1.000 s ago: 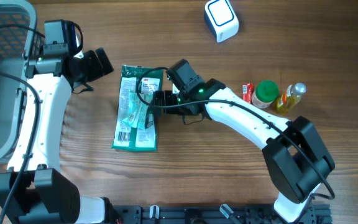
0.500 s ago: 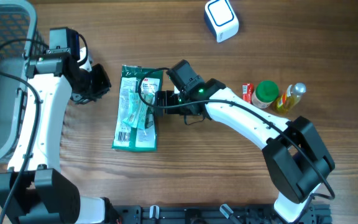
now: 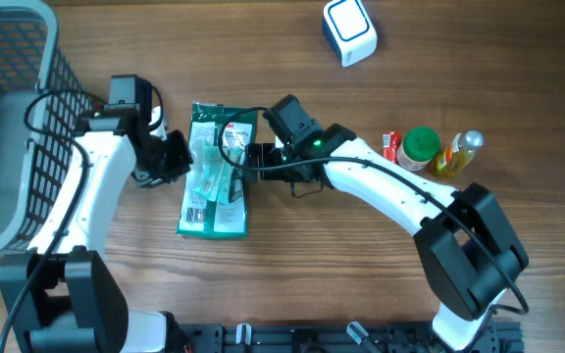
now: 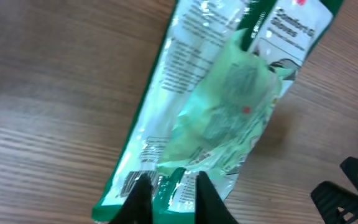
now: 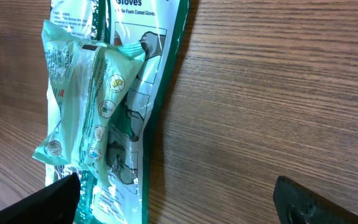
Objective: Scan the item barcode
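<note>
With the left gripper [image 4: 169,200] nearly shut and empty by the edge of the glove packet [image 3: 214,181] lying on the table [image 3: 479,69] and the right gripper [image 5: 179,199] gaping empty beside it, we are risking the slick film slipping out.

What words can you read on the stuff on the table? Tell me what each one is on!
"Gloves": on the glove packet, at the top edge of the right wrist view.
"Comfort G...": same packet, left wrist view, blurry and cut off.
Small print and barcode digits on the packet: too blurred to read.
Labels on the green-capped bottle, yellow bottle and red pack: too small.
White scanner: no words visible.
</note>
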`<state>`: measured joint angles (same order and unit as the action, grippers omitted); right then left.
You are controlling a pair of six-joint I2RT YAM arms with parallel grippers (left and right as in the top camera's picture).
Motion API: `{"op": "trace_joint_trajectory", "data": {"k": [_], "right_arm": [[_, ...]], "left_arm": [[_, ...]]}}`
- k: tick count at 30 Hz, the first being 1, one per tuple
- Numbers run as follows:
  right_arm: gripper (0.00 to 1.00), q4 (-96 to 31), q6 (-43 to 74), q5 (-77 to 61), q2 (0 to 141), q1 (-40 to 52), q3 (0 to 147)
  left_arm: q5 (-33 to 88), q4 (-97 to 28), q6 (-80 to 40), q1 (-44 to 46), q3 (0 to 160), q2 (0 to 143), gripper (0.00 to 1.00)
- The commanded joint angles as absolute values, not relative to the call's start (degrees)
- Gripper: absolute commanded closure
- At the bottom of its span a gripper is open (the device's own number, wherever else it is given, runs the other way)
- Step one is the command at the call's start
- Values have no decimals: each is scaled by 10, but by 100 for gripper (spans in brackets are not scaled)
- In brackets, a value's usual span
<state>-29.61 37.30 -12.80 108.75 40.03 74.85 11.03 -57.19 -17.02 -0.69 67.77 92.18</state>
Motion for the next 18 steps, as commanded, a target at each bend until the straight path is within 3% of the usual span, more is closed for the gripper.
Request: {"op": "trace_joint_trajectory", "data": {"k": [1,9,18], "right_arm": [[0,-296,375,-116,1083,399,756],[0,-296,375,-116,1083,399,756],[0,-296,375,-116,1083,399,756]], "left_arm": [[71,-563,-171,21,674,919,78],[55,-558,-171,61,665,919,75],[55,-445,-171,64,564,919,69]]}}
